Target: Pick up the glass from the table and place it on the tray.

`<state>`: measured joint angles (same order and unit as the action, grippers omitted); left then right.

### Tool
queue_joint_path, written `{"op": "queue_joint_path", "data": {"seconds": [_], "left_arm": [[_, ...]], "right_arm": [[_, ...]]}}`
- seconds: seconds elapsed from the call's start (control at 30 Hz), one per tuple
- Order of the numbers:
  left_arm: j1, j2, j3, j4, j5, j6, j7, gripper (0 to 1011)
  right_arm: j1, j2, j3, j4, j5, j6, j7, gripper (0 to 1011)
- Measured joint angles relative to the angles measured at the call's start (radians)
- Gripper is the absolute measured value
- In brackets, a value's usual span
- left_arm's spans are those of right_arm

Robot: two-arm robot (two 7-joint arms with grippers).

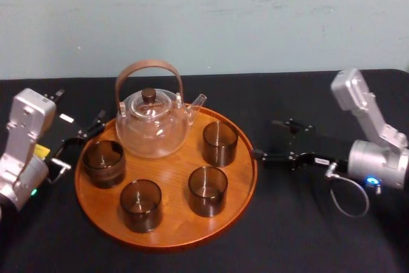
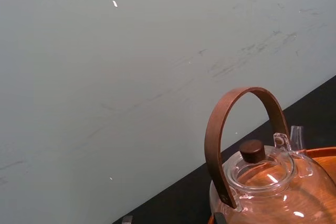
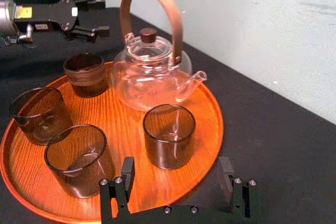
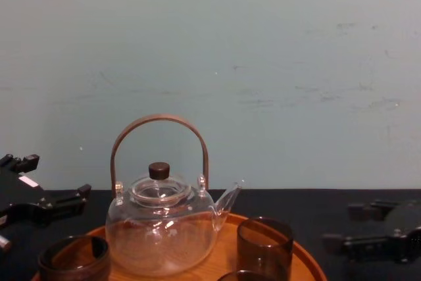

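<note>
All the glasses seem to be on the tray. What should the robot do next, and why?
Probably draw the right gripper back from the tray: it is open and empty beside the rim, and all four glasses in view already stand on the tray. The left gripper sits open at the tray's left.

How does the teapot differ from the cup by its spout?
The teapot is clear glass; the cup is dark smoky glass. The teapot is taller and wider, with an arched brown handle, lid and spout; the cup is a plain open cylinder. Both stand upright on the tray.
</note>
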<state>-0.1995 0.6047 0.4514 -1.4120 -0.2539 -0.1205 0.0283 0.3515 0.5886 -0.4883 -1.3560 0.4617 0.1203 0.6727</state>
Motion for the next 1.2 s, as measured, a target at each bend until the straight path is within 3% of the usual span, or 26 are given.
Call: {"op": "queue_joint_path", "data": {"seconds": [0.23,0.5,0.6,0.8,1.2], "left_arm": [[0.000,0.000,0.000,0.000,0.000,0.000,0.000,1001],[0.000,0.000,0.000,0.000,0.000,0.000,0.000,1001],[0.000,0.000,0.000,0.000,0.000,0.000,0.000,1001],[0.000,0.000,0.000,0.000,0.000,0.000,0.000,1001],[0.000,0.000,0.000,0.000,0.000,0.000,0.000,1001]], "right_arm": [[-0.067,0.022,0.068,-0.043,0.046,-0.043,-0.071,1002],[-0.125,-0.015,0.143,-0.064,0.060,-0.093,-0.199,1002],[-0.150,-0.041,0.169,-0.068,0.035,-0.118,-0.269,1002],[-0.177,-0.078,0.185,-0.068,-0.014,-0.143,-0.350,1002],[-0.195,-0.111,0.193,-0.061,-0.040,-0.126,-0.382,1002]]}}
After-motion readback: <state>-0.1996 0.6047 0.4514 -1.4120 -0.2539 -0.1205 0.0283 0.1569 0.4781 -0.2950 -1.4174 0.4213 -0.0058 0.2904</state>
